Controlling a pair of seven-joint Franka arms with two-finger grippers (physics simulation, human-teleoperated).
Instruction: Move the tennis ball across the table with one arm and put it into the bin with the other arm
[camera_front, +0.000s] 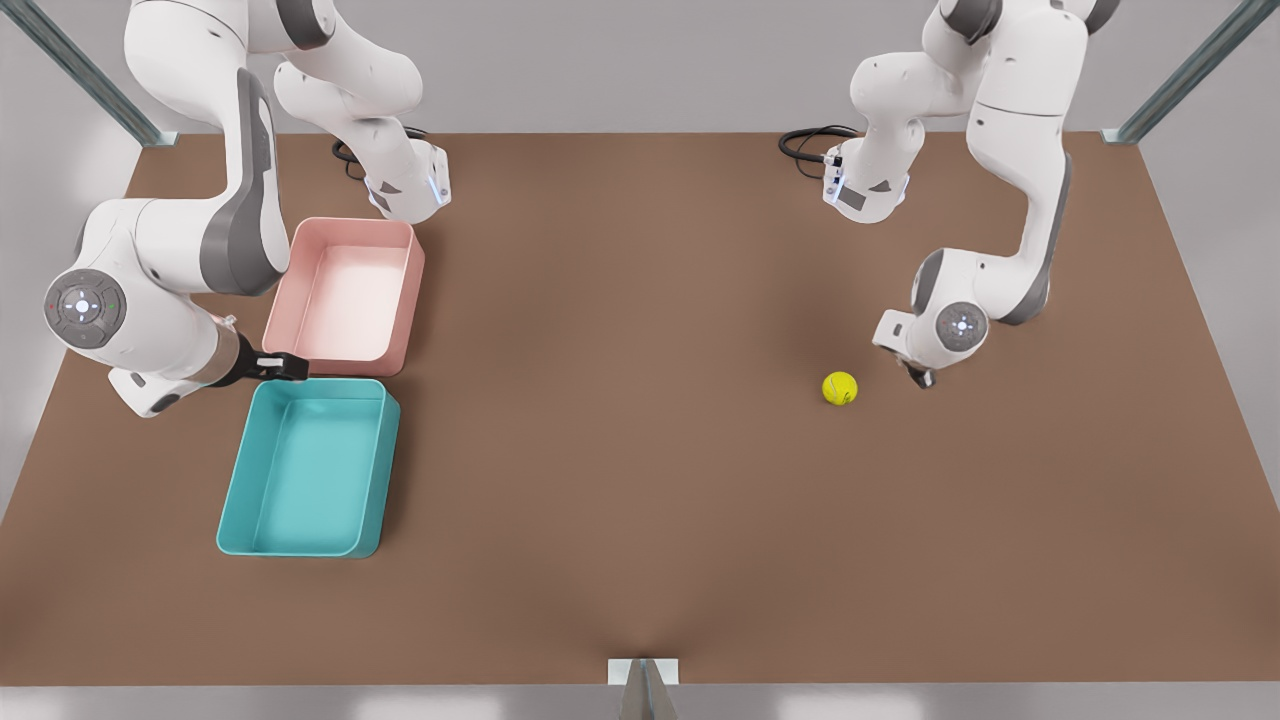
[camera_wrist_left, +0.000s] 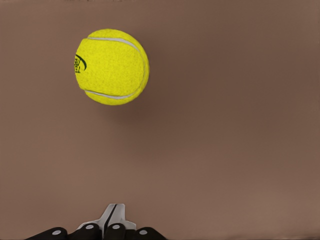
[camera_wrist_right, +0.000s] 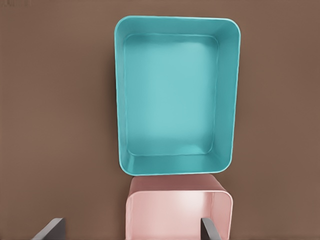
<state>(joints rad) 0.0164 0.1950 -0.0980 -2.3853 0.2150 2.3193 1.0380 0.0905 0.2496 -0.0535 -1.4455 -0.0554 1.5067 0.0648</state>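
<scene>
The yellow-green tennis ball (camera_front: 840, 388) (camera_wrist_left: 111, 66) rests on the brown table (camera_front: 640, 500) toward the front view's right. My left gripper (camera_front: 921, 379) (camera_wrist_left: 113, 214) hangs just to the ball's right in the front view, fingers shut together, apart from the ball. The teal bin (camera_front: 305, 468) (camera_wrist_right: 176, 95) lies on the front view's left and holds nothing. My right gripper (camera_front: 285, 367) (camera_wrist_right: 131, 231) hovers over the gap between the teal bin's far rim and the pink bin, its fingers (camera_wrist_right: 50, 229) spread open around nothing.
A pink bin (camera_front: 345, 296) (camera_wrist_right: 177, 212) of similar shape sits directly behind the teal one, almost touching it. Black cables (camera_front: 805, 145) lie near the arm bases at the table's back edge. Open tabletop stretches between ball and bins.
</scene>
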